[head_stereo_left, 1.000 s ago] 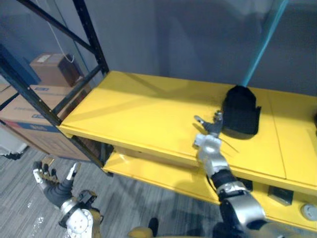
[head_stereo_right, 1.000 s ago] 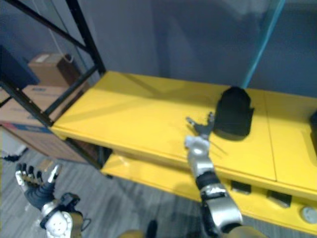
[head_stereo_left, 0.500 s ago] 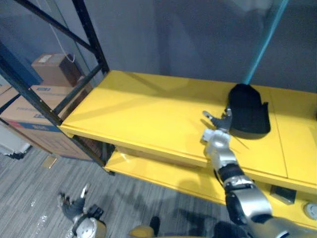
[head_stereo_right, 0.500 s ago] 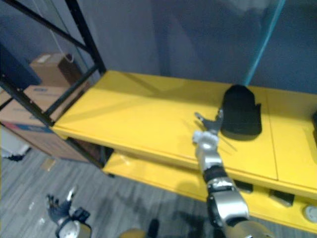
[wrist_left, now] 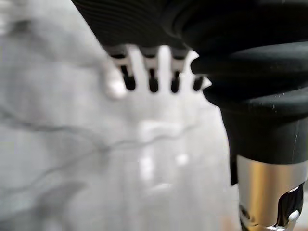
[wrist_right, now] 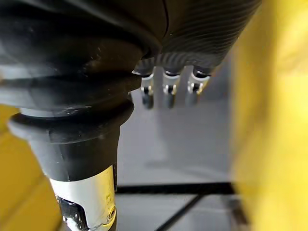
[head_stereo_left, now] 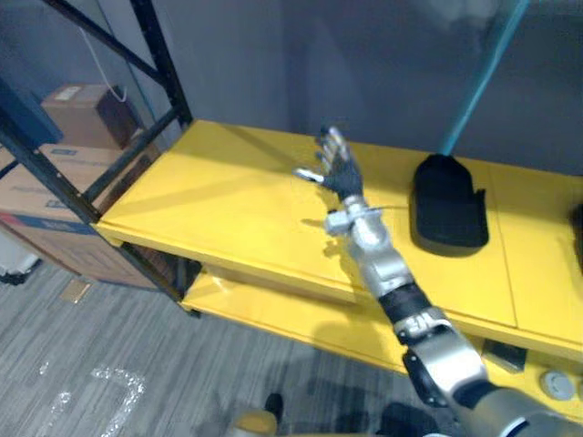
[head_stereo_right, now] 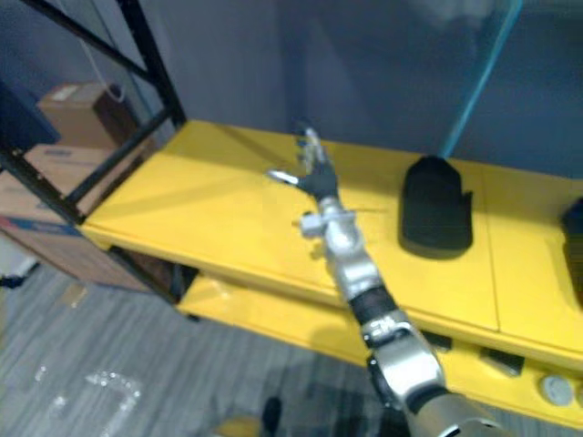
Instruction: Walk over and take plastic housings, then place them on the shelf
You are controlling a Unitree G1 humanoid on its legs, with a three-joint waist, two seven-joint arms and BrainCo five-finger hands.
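Note:
A black plastic housing (head_stereo_left: 446,214) lies flat on the upper yellow shelf (head_stereo_left: 228,200), right of centre. My right hand (head_stereo_left: 335,171) is raised above the shelf to the left of the housing, clear of it, its fingers straight and spread and holding nothing. In the right wrist view the fingers (wrist_right: 168,89) point straight past the dark cover. My left hand (wrist_left: 151,79) appears in the left wrist view, hanging over grey floor with straight fingers and nothing in it.
Another dark object (head_stereo_right: 572,241) sits at the shelf's right edge. Small parts (head_stereo_left: 551,384) lie on the lower yellow shelf. A black rack frame (head_stereo_left: 137,146) and cardboard boxes (head_stereo_left: 46,182) stand on the left. A teal pole (head_stereo_left: 478,77) rises behind the housing.
My right hand has drawn back from the housing, moving left and upward with its fingers spread. My left hand has dropped out of the eye views. The housing stays on the shelf.

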